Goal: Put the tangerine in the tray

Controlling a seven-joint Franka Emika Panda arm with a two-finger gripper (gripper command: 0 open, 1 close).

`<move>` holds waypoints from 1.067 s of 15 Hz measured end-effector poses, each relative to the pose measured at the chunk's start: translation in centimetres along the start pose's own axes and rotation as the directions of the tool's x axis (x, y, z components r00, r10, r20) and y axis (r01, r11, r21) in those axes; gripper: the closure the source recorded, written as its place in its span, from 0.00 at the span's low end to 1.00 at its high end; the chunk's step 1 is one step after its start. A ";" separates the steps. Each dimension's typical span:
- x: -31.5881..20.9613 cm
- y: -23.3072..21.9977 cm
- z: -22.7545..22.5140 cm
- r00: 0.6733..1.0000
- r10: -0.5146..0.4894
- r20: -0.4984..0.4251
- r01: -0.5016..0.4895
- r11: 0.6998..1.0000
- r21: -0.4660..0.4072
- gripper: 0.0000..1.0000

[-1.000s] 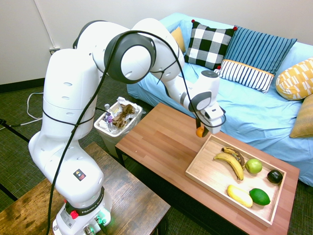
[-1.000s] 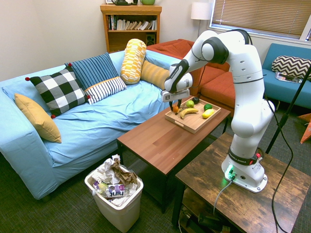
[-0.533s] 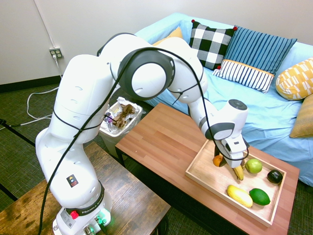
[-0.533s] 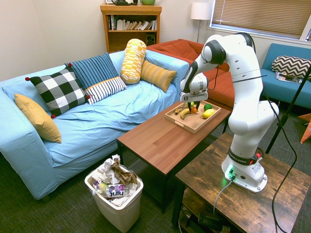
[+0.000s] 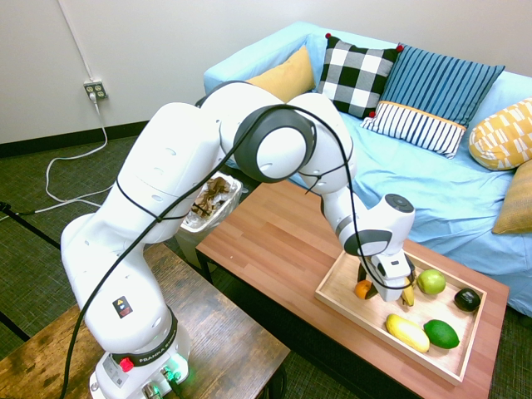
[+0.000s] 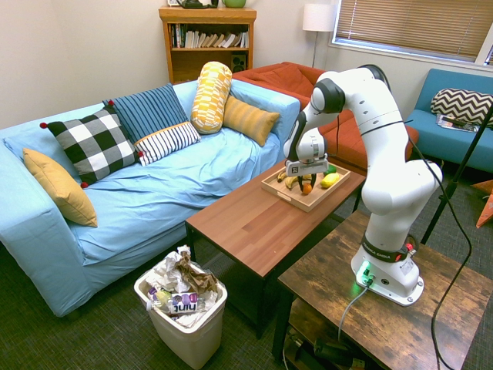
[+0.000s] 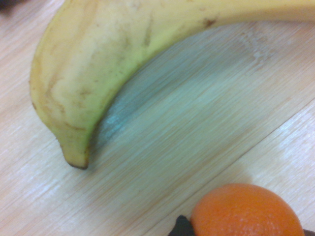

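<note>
The tangerine (image 5: 362,289) is small, round and bright orange, and my gripper (image 5: 368,290) is shut on it, low over the near left part of the pale wood tray (image 5: 339,288). It hangs just above or on the tray floor; I cannot tell which. From the other side, the gripper (image 6: 306,186) holds the tangerine (image 6: 306,188) inside the tray (image 6: 296,200). In the wrist view the tangerine (image 7: 246,212) sits close over the tray floor (image 7: 197,123), beside a banana (image 7: 93,73).
The tray also holds a banana (image 5: 407,293), a green apple (image 5: 431,282), a dark avocado (image 5: 466,300), a yellow lemon-like fruit (image 5: 407,332) and a lime (image 5: 441,333). It lies on the reddish-brown table (image 5: 274,241). A blue sofa (image 5: 432,183) stands behind and a trash bin (image 5: 204,208) beside the table.
The gripper carried the tangerine from above the tray's left edge over the tray, then down close to its floor beside the banana.
</note>
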State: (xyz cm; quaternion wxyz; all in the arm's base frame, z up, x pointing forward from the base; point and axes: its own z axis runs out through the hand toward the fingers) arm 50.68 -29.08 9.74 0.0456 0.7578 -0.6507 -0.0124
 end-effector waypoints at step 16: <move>2.0 1.5 -6.2 0.999 -0.001 -0.037 0.004 0.996 0.090 0.00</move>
